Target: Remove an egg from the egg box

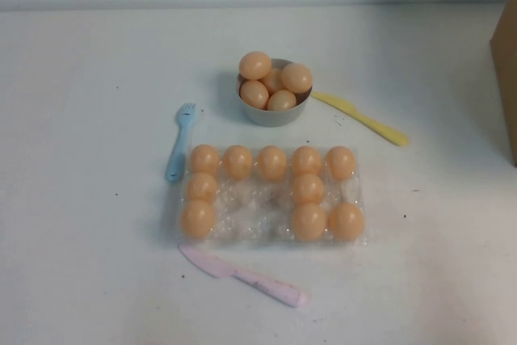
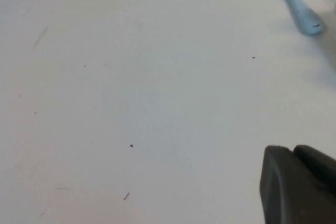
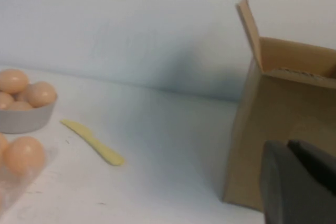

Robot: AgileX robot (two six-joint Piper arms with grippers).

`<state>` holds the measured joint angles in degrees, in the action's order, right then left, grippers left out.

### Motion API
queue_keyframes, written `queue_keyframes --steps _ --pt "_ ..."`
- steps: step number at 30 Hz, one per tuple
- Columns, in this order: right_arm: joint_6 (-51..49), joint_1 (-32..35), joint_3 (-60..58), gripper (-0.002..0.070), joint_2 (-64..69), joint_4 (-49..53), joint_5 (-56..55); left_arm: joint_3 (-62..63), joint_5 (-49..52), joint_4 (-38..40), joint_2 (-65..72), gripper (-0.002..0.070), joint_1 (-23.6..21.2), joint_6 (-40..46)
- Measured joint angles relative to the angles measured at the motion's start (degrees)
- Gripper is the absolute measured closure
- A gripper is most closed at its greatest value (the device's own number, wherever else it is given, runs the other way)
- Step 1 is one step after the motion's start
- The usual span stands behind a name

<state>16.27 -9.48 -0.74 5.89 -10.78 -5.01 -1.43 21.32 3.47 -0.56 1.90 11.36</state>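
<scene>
Nearest lies a pink knife (image 1: 242,275). Beyond it the egg box (image 1: 242,220) holds ten eggs (image 1: 308,188). Farther back sits a grey bowl (image 1: 271,112) of eggs, between a blue fork (image 1: 180,140) and a yellow knife (image 1: 360,117). The right gripper (image 3: 299,187), jaws closed and empty, hangs before a cardboard box (image 3: 283,114). The left gripper (image 2: 299,184) hovers over bare table (image 2: 131,103); its jaws are closed and empty.

— Any lettering on the egg box (image 1: 266,204) or the cardboard box (image 3: 286,124)?
— None readable. No label, brand or number on either.
— The worktop (image 1: 97,224)?
— Blank too; only specks, no signs.
</scene>
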Motion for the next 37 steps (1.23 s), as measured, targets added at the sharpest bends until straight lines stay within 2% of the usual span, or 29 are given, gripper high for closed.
queue_keyframes --steps 4,7,15,20,37 --pt "-3.6 8.9 -0.7 0.0693 -5.3 1.8 7.9 0.0 0.0 0.0 0.0 0.0678 0.0 0.0" --pt "-5.7 11.5 -0.7 0.0693 -6.3 2.3 12.7 0.0 0.0 0.0 0.0 0.0678 0.0 0.0" --pt "-10.5 7.6 -0.7 0.0693 -6.3 2.5 25.0 0.0 0.0 0.0 0.0 0.0678 0.0 0.0" --pt "-9.0 5.4 -0.7 0.0694 -6.3 1.9 25.9 0.0 0.0 0.0 0.0 0.0678 0.0 0.0" --pt "-9.0 5.2 -0.7 0.0694 -6.3 1.2 25.9 0.0 0.0 0.0 0.0 0.0678 0.0 0.0"
